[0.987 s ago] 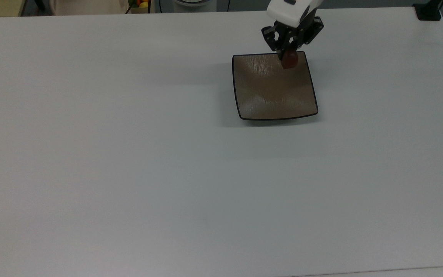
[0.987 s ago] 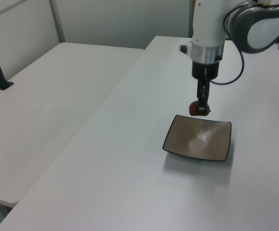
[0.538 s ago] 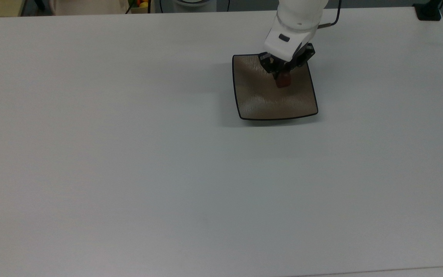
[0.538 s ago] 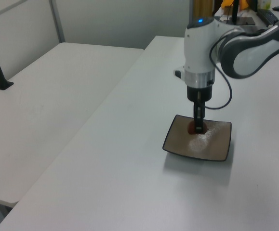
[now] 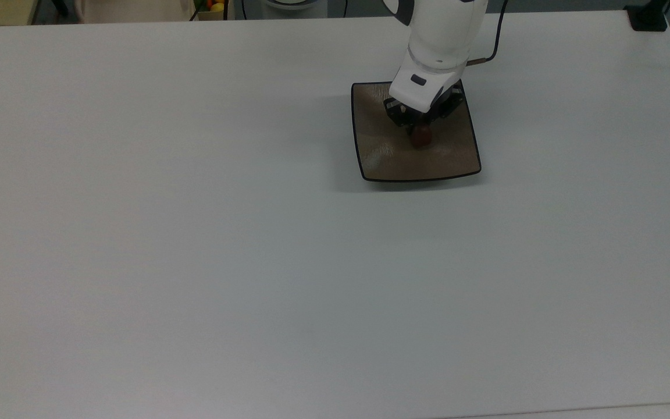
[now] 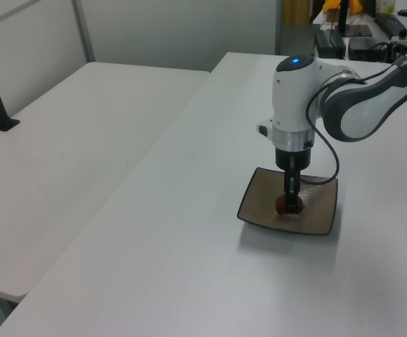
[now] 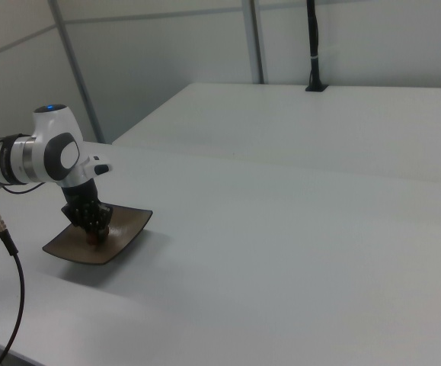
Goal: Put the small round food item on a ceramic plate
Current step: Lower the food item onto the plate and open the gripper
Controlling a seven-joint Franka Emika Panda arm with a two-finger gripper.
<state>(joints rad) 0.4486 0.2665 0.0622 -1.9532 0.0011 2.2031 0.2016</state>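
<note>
The small round food item (image 5: 421, 136) (image 6: 288, 205) (image 7: 94, 235) is a dark red-brown lump, low over or on the middle of the ceramic plate (image 5: 457, 157) (image 6: 322, 214) (image 7: 71, 248). The plate is a square brown dish with a thin black rim. My gripper (image 5: 420, 131) (image 6: 290, 201) (image 7: 93, 229) points straight down over the plate's middle and is shut on the lump. The white wrist hides part of the plate's far side in the top view.
The plate lies on a wide white table (image 5: 195, 233). A second white table (image 6: 62, 161) stands alongside in the left view. A black post (image 7: 312, 46) rises at the back of the right view. A cable (image 7: 7, 252) hangs from the arm.
The gripper has gone straight down over the plate's middle, carrying the lump with it close to the plate's surface.
</note>
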